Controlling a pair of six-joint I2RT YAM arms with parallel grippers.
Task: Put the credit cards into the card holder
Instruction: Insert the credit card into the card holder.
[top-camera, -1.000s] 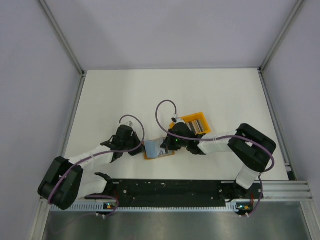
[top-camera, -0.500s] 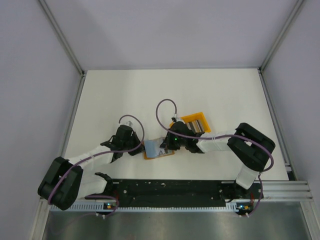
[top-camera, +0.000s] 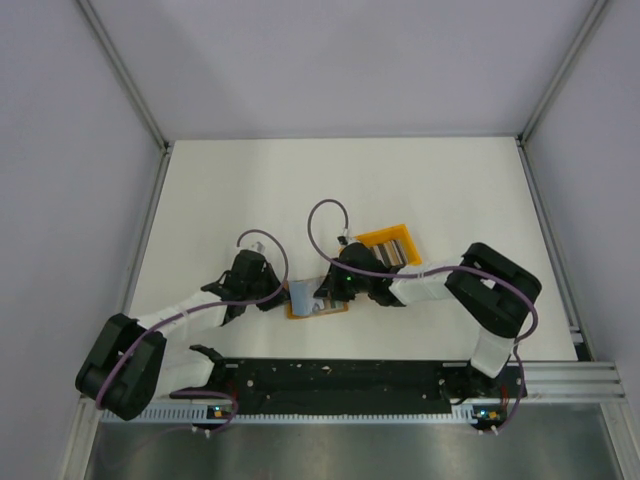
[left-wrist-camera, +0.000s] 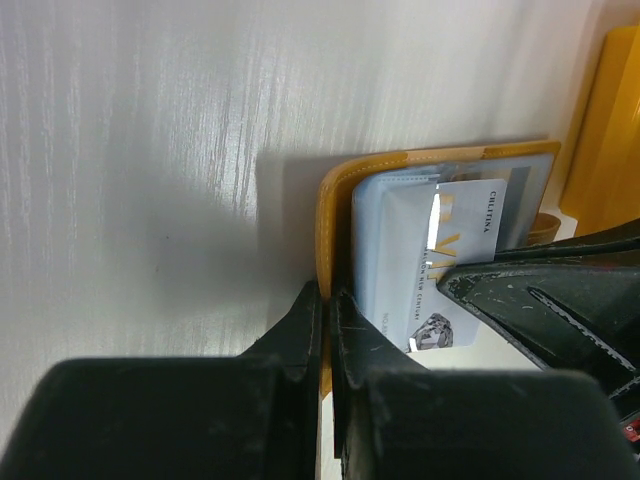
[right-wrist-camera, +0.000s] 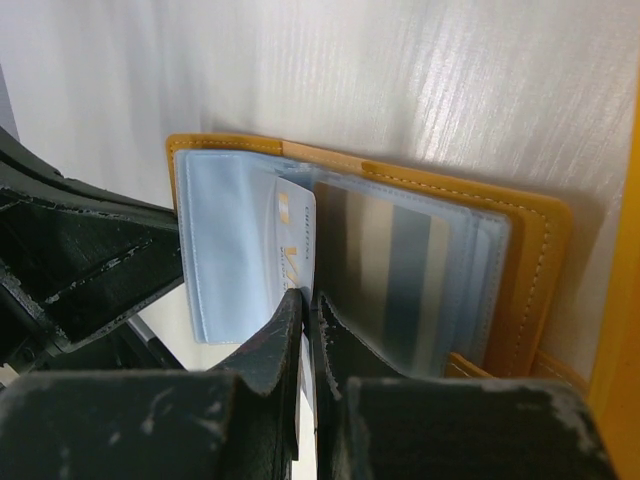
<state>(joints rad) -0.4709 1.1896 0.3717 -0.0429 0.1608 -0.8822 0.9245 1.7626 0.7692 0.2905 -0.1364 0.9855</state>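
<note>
The mustard-orange card holder (top-camera: 303, 301) lies open on the table, its pale clear sleeves up; it also shows in the left wrist view (left-wrist-camera: 335, 200) and the right wrist view (right-wrist-camera: 530, 260). My left gripper (top-camera: 277, 292) (left-wrist-camera: 328, 300) is shut on the holder's left edge. My right gripper (top-camera: 326, 291) (right-wrist-camera: 308, 300) is shut on a white printed card (right-wrist-camera: 296, 235) (left-wrist-camera: 462, 250), held on edge and partly inside a sleeve. A striped dark card sits in the sleeve to its right. More credit cards (top-camera: 394, 249) stand in a row at the back right.
The cards stand in a bright orange plastic bin (top-camera: 383, 238), just behind the right gripper; its wall shows in the left wrist view (left-wrist-camera: 610, 130) and the right wrist view (right-wrist-camera: 628, 300). White table (top-camera: 250, 190) lies around, with metal frame rails at the sides.
My right gripper has moved slightly left over the card holder, with the white card still in its grip. The left arm has not moved.
</note>
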